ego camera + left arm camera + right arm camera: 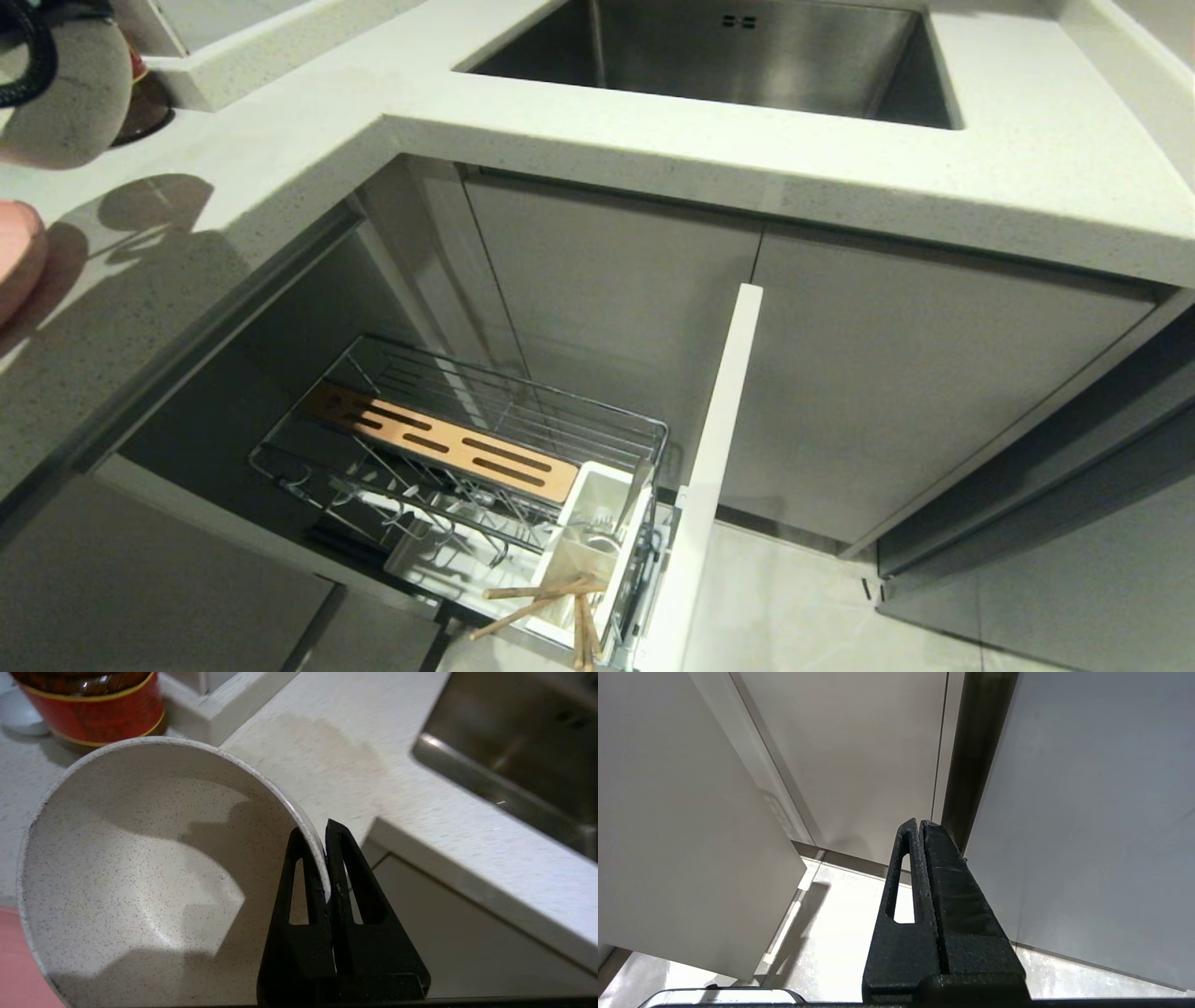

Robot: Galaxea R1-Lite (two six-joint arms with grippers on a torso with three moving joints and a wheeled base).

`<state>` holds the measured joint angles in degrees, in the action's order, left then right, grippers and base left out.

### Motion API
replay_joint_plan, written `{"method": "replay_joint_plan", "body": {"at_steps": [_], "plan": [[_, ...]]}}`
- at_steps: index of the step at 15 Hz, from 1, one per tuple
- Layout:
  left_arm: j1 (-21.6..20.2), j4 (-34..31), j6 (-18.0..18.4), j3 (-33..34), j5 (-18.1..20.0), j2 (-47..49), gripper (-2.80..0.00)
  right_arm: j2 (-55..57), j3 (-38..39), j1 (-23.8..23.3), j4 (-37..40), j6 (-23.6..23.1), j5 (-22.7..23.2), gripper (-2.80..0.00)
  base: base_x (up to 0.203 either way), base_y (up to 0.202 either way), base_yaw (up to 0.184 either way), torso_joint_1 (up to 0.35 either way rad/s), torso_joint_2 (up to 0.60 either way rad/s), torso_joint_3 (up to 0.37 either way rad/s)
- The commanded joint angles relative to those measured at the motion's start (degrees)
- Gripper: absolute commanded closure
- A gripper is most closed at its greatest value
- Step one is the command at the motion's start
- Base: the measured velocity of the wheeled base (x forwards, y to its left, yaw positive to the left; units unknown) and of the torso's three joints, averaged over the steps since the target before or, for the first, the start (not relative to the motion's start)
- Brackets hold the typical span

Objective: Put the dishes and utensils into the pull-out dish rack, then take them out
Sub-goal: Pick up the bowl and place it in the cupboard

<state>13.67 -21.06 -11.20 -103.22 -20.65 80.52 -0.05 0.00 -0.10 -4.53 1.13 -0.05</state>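
We pinch the bowl [140,877] rim in our left gripper [322,833] above the countertop [355,756] edge. Right gripper [919,823] hangs closed, empty. Dish rack [485,448] stands pulled out below, its wire bays unobstructed; chopsticks [551,602] occupy the holder [588,532].

bowl [140,872]: off-white, speckled, tilted | chopsticks [560,602]: in rack's [485,439] white holder [593,532]

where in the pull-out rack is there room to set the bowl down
Free: the wire section of the pull-out dish rack behind the wooden strip, and the prongs in front of it. Crowded: the utensil holder, full of chopsticks. The left hand grips the bowl.
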Motion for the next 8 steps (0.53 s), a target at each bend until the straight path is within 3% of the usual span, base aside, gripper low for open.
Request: {"method": "replay_joint_plan", "body": {"at_steps": [1, 5, 8], "plan": [[3.9, 0.8, -0.5, 1.5, -0.1, -4.1, 0.0, 0.0, 1.5, 0.0, 0.0, 0.0, 0.0, 0.0, 0.0, 0.0, 0.0, 0.0, 0.0, 0.0], [13.1, 1.2, -5.6, 6.4, 0.1, -7.0, 0.0, 0.0, 1.5, 0.0, 0.0, 0.0, 0.0, 0.0, 0.0, 0.0, 0.0, 0.0, 0.0, 0.0], [26.6, 6.4, -8.4, 14.5, 1.4, -10.0, 0.0, 0.0, 1.5, 0.0, 0.0, 0.0, 0.0, 0.0, 0.0, 0.0, 0.0, 0.0, 0.0, 0.0]]}}
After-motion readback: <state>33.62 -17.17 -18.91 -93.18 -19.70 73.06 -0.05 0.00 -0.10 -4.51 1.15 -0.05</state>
